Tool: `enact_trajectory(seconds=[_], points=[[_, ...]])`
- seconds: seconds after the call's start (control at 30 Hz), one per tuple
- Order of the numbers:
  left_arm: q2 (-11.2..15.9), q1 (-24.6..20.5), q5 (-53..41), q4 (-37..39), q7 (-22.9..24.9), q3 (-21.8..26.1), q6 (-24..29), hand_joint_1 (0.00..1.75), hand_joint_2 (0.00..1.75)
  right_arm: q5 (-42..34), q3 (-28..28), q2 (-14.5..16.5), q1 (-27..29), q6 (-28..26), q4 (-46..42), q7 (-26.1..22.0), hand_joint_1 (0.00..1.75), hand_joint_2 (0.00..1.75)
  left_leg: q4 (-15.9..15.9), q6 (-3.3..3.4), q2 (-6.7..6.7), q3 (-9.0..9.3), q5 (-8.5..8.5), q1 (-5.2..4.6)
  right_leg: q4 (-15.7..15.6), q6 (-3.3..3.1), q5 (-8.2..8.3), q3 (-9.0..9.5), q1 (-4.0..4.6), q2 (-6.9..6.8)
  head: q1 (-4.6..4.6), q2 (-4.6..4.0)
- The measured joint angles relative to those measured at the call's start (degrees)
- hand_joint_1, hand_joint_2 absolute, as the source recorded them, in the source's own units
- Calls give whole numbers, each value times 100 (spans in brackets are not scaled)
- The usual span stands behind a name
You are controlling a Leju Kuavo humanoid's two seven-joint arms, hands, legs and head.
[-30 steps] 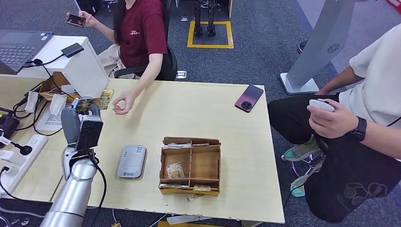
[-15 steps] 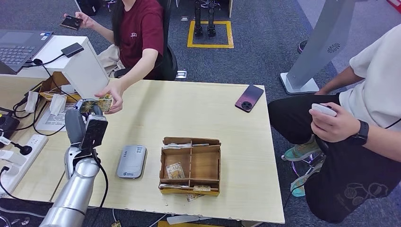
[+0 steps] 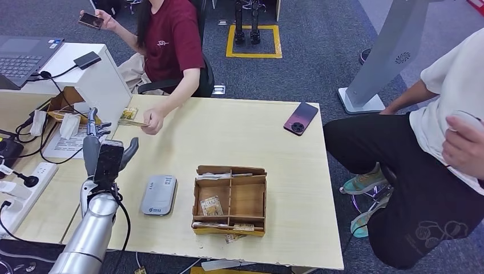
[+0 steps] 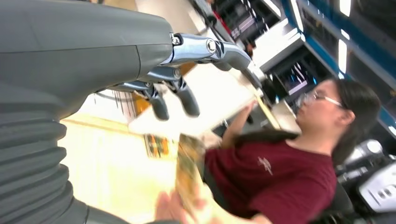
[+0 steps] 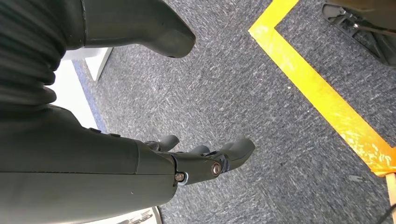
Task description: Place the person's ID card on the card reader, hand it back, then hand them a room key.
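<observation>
progress read: the id card (image 3: 132,117) is in the person's hand (image 3: 152,124) at the far left edge of the table (image 3: 240,137), pinched and held low over the tabletop just beyond the robot's reach; the card reader (image 3: 158,194) has nothing on it. so the card looks to be on the person's side of the handover. from this alone i can't tell whether it's being offered for the scan or has just been returned, but with the left hand (image 3: 105,153) raised and empty right next to it, my guess is the hand-back step is at or near done and the room key is what's left. the key stock seems to be in the wooden organiser box (image 3: 230,200) near the front of the table, cards lying in a few of its compartments, none picked. pose: left arm is up from the front left corner, forearm near vertical, hand raised above the table between the reader and the person's hand, palm cover facing the camera. fingers (image 4: 187,95) are spread apart and hold nothing; in the left wrist view they point toward the person with the blurred card below them, clear gap, no contact. right hand (image 5: 205,161) hangs down at the robot's side over grey carpet and a yellow floor line (image 5: 322,93), fingers loosely curved and apart, holding nothing.
</observation>
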Motion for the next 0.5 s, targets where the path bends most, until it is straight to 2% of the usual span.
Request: enact_trajectory(seconds=[0.13, 0.23, 0.37, 0.5], points=[[74, 139, 377, -248, 45, 0, -556, 0, 175, -58, -2, 0, 70, -46, 0, -28, 0, 175, 0, 0, -1, -1, 0, 0, 0, 0, 0, 0, 0, -1, 0, 0], [167, 261, 535, -458, -99, -16, -968, 0, 175, -93, -14, -1, 80, -61, 0, -51, 0, 175, -1, 0, 3, -1, 0, 1, 1, 0, 0, 1, 0, 3, 1, 0], [555, 887, 403, -1529, -684, -212, -1920, 0, 175, -174, -95, -2, 148, -109, 3, -118, 0, 175, -1, -1, 12, -1, -4, 1, 1, 1, -3, -6, 0, 18, -1, 1], [833, 1480, -264, -2495, -982, -540, -2006, 0, 175, -198, -140, -2, 174, -127, 9, -148, 0, 175, -1, 0, 6, -6, -9, 0, 0, 1, -11, -10, -1, 9, 1, 0]])
